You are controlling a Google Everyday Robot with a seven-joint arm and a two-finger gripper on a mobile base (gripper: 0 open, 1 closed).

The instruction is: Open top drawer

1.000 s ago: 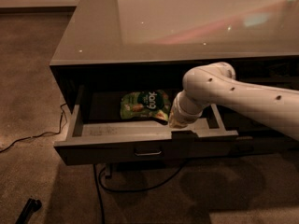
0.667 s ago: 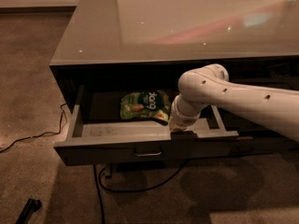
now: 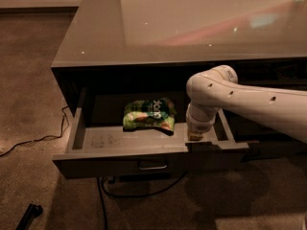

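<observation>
Top drawer [image 3: 96,159] is standing well out from the cabinet [image 3: 192,32], with a green snack bag [image 3: 148,115] lying inside. Gripper [image 3: 194,136] is hanging just behind the drawer's front, right of the handle [image 3: 153,166]; its grip I cannot tell. Opening is looking nearly finished, so the next move is calling for lifting clear without snagging the front.

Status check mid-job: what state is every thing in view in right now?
Wide dark grey-brown top drawer: open, pulled well out, grey inside showing.
Crumpled green snack bag: lying inside the drawer, near its middle.
White arm's gripper: lowered at the drawer's front rim, right of the handle.
Thin black cable: lying loose on the carpet.
</observation>
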